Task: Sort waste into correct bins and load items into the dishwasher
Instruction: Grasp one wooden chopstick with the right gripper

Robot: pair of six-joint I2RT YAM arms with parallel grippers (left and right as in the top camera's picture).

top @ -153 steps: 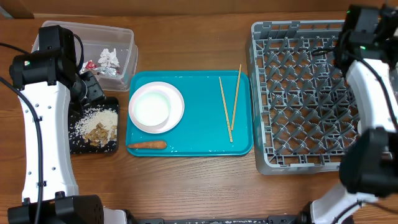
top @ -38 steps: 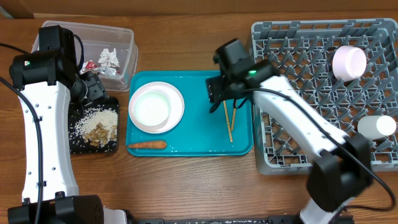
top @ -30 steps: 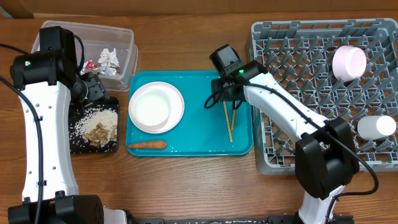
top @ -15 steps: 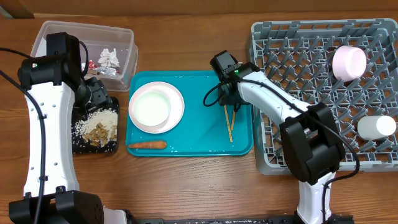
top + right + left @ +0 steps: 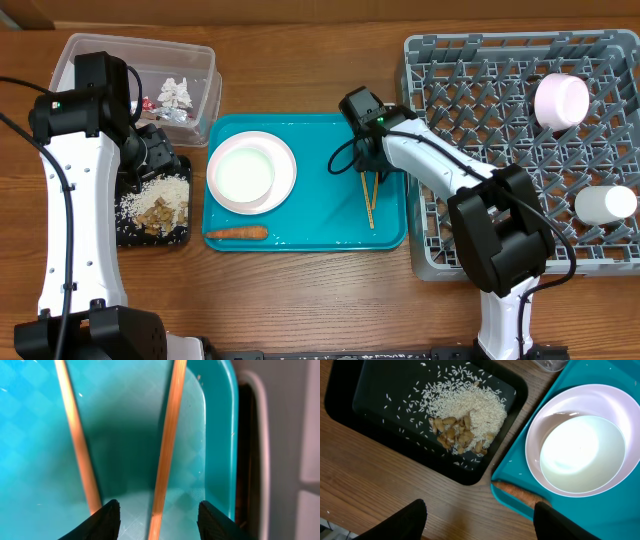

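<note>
1. As seen from overhead, with twelve o'clock taken at the table's far edge, the two thin wooden chopsticks [image 5: 371,192] are found on the three-o'clock side of the large teal rectangular tray [image 5: 320,210]. They lie close together and run from twelve to six.
2. In the right wrist view, the right gripper [image 5: 159,515] is lowered over them with its jaws parted. One chopstick [image 5: 167,435] is straddled between the fingertips [image 5: 107,516] but not pinched. The other chopstick [image 5: 75,445] runs toward the nine-o'clock fingertip, and whether it is touched cannot be told.
3. On the tray's nine-o'clock side a white round bowl [image 5: 250,170] is set, and a small orange carrot [image 5: 236,233] lies along the edge at seven o'clock.
4. At nine o'clock of the teal tray, a flat shallow black rectangular tray [image 5: 120,236] is loaded with brownish food scraps with white rice [image 5: 155,205].
5. At twelve o'clock of that black tray, a clear rectangular plastic tub [image 5: 195,52] holds crumpled silver foil [image 5: 178,92] and a red-white wrapper [image 5: 150,103].
6. The left gripper [image 5: 482,520] is held above this area, released, with its jaws spread wide and nothing between them.
7. At three o'clock of the teal tray stands the large grey square plastic dish rack [image 5: 480,130]. A pink bowl [image 5: 560,98] is placed toward its one-o'clock corner and a small white cup [image 5: 605,203] at its three-o'clock edge.
8. Everything is carried by a brown wooden table [image 5: 300,300].
</note>
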